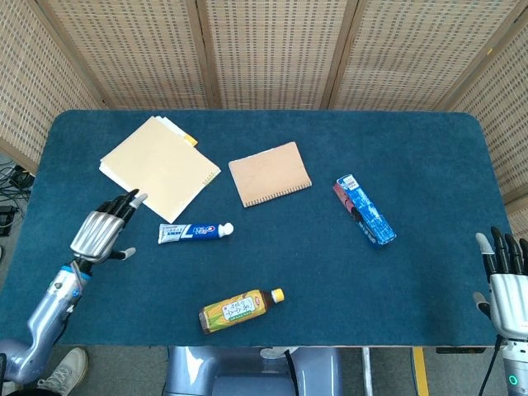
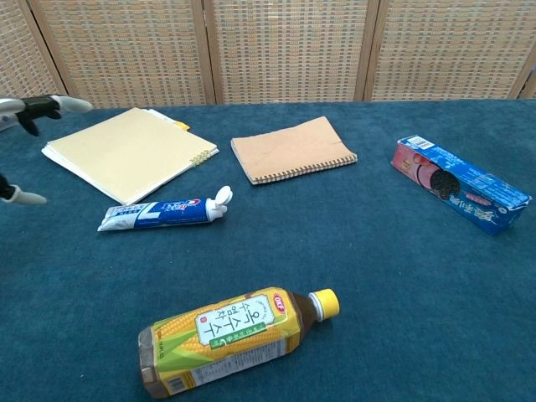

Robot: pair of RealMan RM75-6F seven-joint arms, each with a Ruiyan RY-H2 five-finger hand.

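Note:
My left hand (image 1: pixel 105 228) hovers over the left part of the blue table (image 1: pixel 429 148), fingers spread and holding nothing. It is just left of a blue and white toothpaste tube (image 1: pixel 195 232) and below the cream folder (image 1: pixel 158 168). In the chest view only the fingertips (image 2: pixel 50 104) of the left hand show at the left edge, near the folder (image 2: pixel 126 151). My right hand (image 1: pixel 506 279) stays off the table's right front corner, open and holding nothing.
A tan spiral notebook (image 1: pixel 269 173) lies mid-table. A blue biscuit box (image 1: pixel 365 210) lies to the right. A corn tea bottle with a yellow cap (image 1: pixel 240 309) lies on its side near the front edge. Wicker screens (image 1: pixel 272 49) stand behind the table.

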